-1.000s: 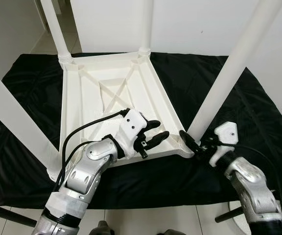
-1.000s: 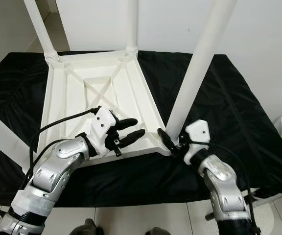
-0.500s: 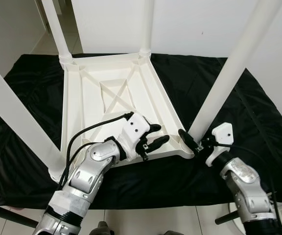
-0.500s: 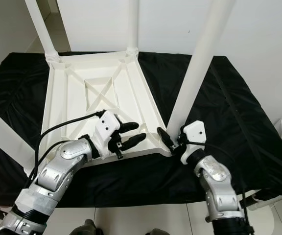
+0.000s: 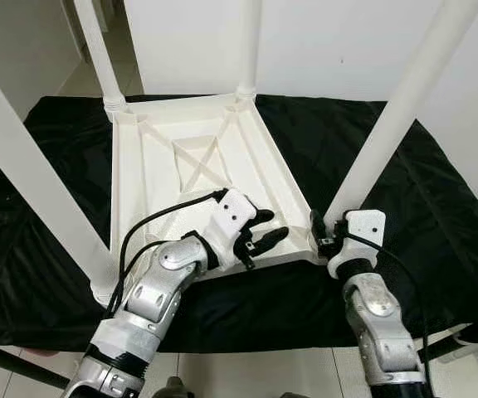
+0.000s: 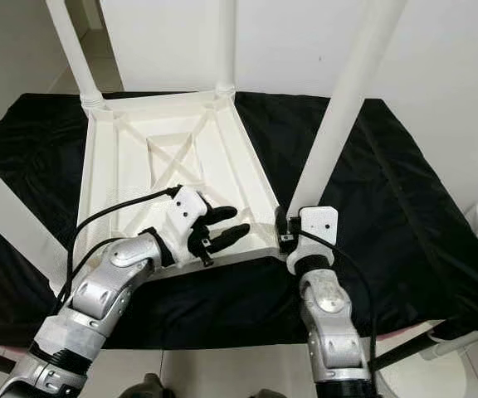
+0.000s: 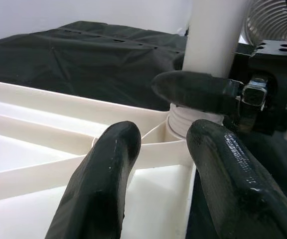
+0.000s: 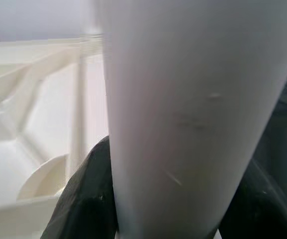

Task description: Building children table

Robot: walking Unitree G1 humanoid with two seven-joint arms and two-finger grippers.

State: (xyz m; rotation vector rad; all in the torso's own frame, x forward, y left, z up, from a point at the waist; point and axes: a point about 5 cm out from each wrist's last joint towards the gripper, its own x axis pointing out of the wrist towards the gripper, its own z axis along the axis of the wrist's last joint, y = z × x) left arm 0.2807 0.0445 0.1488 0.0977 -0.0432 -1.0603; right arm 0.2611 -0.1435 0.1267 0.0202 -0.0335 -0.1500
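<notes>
1. My right gripper [image 5: 322,235] was closed round the base of the near-right leg [image 5: 388,133]; the right wrist view showed one finger [image 8: 86,199] on each side of the white tube, pressed against it.
2. My left gripper [image 5: 264,234] was open and held nothing, its fingers [image 7: 101,184] spread above the near rim of the tabletop [image 5: 197,166].
3. The tabletop lay upside down on the black cloth [image 5: 438,207], with four legs standing up from its corners.
4. Key relation: the held leg's long axis ran upward from its corner socket [image 7: 183,117], leaning slightly. The right gripper was on it; the left was just beside the socket, toward the tabletop's middle.
5. Judgement: the leg probably still needed seating or twisting home.
</notes>
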